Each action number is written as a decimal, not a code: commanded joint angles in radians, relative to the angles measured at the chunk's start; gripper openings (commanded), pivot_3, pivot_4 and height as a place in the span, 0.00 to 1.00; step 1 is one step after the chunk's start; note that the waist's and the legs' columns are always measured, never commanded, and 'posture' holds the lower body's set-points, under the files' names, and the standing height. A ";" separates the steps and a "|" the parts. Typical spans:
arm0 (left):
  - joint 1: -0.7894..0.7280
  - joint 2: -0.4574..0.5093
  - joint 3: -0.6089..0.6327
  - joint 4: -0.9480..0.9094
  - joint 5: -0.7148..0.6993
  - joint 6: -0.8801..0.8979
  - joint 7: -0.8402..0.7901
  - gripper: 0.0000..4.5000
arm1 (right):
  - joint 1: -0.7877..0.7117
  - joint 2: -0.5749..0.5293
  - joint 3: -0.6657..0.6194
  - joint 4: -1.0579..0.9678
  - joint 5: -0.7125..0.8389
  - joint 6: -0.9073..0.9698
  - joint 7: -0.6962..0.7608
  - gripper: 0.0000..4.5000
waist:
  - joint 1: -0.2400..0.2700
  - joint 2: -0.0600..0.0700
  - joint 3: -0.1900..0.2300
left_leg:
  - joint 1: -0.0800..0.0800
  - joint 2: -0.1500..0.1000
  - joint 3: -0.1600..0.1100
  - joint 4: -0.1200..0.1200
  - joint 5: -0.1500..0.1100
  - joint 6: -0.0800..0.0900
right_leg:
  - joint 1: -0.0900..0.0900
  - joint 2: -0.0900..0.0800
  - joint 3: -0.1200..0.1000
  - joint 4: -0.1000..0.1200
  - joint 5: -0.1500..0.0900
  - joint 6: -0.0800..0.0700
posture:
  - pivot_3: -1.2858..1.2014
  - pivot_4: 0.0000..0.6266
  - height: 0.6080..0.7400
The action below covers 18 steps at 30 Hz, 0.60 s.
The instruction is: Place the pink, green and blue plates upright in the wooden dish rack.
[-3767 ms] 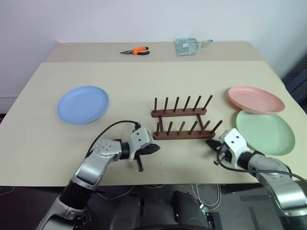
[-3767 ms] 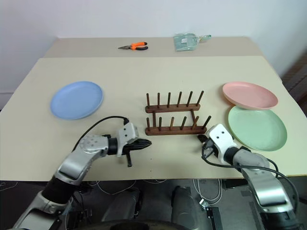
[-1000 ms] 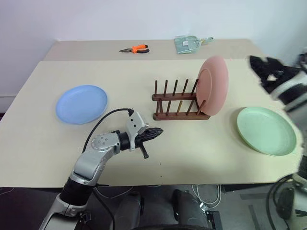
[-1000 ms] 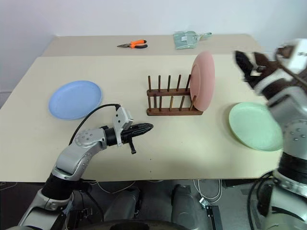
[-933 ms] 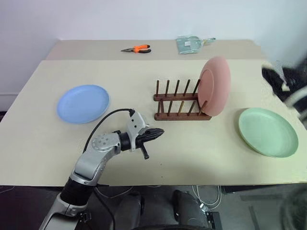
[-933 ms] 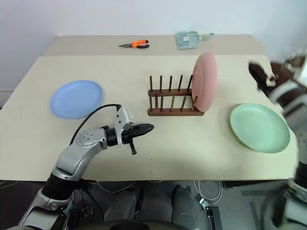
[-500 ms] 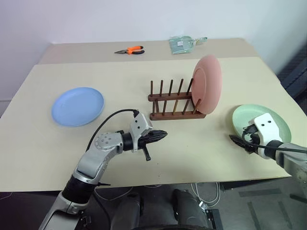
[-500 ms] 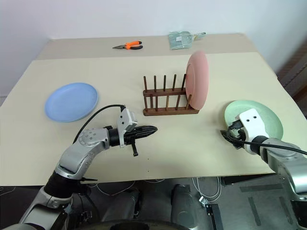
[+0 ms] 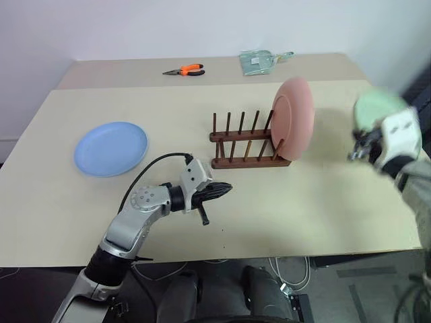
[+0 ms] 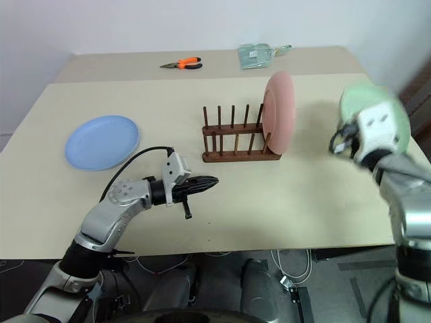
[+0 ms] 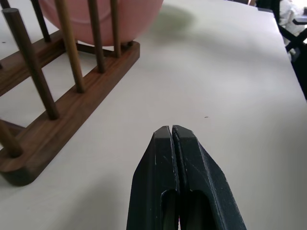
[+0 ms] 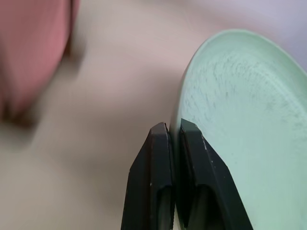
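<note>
Orange-handled pliers (image 9: 188, 70) and a clear packet (image 9: 259, 62) are lying at the far edge of the bench (image 9: 283, 202), well apart from the work. The pink plate (image 9: 293, 120) is standing upright in the right end of the wooden dish rack (image 9: 242, 142); the blue plate (image 9: 111, 148) is lying flat to the left. The right hand (image 12: 173, 139) is gripping the green plate (image 12: 240, 124) by its rim, lifted off the bench right of the rack. The left hand (image 11: 172, 139) is hovering closed and empty before the rack.

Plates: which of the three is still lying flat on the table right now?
The blue plate. The pink plate stands upright in the wooden dish rack, and the green plate is pinched by its rim in the right gripper.
</note>
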 commanded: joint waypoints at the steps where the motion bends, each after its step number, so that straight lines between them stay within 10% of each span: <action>1: 0.014 0.019 0.045 0.002 0.003 -0.054 0.000 0.00 | -0.244 0.054 -0.145 -0.069 0.228 0.036 -0.031 0.01 | 0.001 0.001 0.000 | 0.000 0.000 0.000 -0.001 0.000 0.000 | 0.000 0.000 0.000 0.000 0.002 -0.001 | 0.52 0.24 1.00; 11: 0.039 0.079 0.102 0.053 0.015 -0.124 -0.012 0.00 | -0.460 0.267 -0.080 -0.129 1.033 0.344 -0.183 0.01 | 0.007 -0.002 -0.001 | -0.001 0.000 -0.006 0.000 0.000 0.000 | 0.001 -0.001 -0.002 -0.001 0.001 -0.005 | 0.52 0.24 1.00; 18: 0.060 0.078 0.097 0.029 0.016 -0.119 -0.001 0.00 | -0.415 0.363 -0.004 -0.063 1.147 0.336 -0.434 0.01 | 0.010 -0.002 -0.002 | -0.002 -0.001 -0.005 -0.001 0.000 0.000 | -0.001 0.000 -0.002 0.000 0.002 -0.005 | 0.52 0.24 1.00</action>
